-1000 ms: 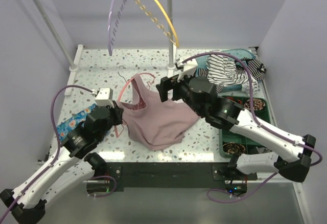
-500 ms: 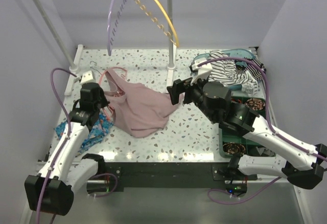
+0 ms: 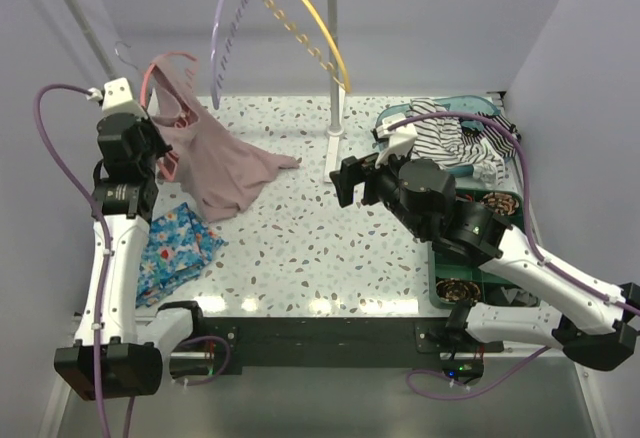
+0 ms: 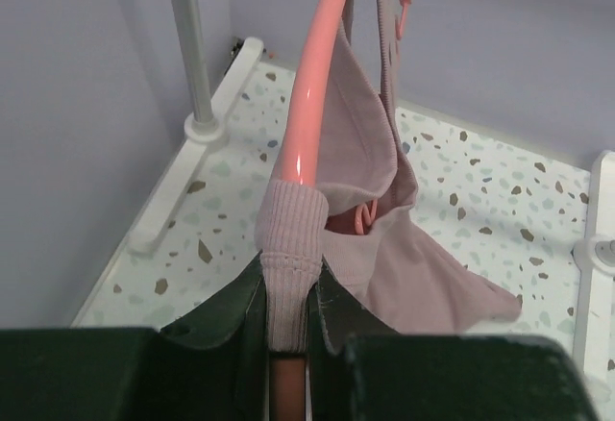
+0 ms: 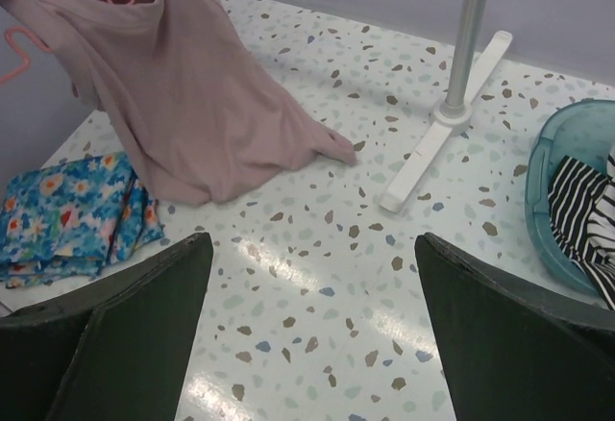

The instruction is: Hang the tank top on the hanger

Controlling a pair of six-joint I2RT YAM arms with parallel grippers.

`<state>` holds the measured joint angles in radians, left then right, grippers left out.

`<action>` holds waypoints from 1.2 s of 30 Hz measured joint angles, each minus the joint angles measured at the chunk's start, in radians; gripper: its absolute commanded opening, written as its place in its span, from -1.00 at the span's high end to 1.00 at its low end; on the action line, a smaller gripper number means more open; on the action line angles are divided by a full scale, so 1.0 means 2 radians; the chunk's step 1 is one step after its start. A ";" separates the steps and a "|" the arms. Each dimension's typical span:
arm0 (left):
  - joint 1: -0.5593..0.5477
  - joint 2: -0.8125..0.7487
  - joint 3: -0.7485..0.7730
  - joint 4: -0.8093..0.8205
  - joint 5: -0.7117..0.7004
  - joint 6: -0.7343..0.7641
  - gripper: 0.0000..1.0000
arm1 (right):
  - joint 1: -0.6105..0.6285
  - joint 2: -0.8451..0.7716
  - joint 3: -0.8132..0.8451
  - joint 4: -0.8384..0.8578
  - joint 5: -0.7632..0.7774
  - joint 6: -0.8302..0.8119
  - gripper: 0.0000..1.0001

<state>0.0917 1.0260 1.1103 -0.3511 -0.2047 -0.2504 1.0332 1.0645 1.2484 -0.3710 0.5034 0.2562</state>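
Observation:
The dusty-pink tank top hangs on the coral-pink hanger, raised at the far left; its hem still trails on the table. My left gripper is shut on the hanger's rim with a strap of the top wrapped over it. In the left wrist view the hanger rises from between the jaws, and the tank top drapes beyond. My right gripper is open and empty above the table's middle. The right wrist view shows the tank top at upper left.
A blue floral cloth lies at the left. A lilac hanger and a yellow hanger hang from the rack post. A teal basket holds a striped garment. A green tray sits at the right.
My left arm has lifted the hanger with the tank top up and to the far left, off the table. My right gripper stayed open and shifted slightly to the right.

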 measured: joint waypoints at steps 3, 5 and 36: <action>0.000 0.023 0.037 0.004 0.008 0.022 1.00 | 0.000 0.005 0.012 -0.008 -0.001 0.001 -0.81; 0.000 0.039 0.059 0.003 0.010 0.037 1.00 | 0.000 0.005 0.014 -0.010 -0.001 0.001 -0.81; 0.032 0.174 0.292 -0.016 0.031 0.227 1.00 | 0.000 0.055 -0.009 0.003 -0.051 0.007 -0.81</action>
<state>0.1558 1.3735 1.6936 -0.3832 -0.1436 0.2035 1.0332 1.1748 1.2301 -0.3649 0.4004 0.2703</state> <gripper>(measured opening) 0.196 0.905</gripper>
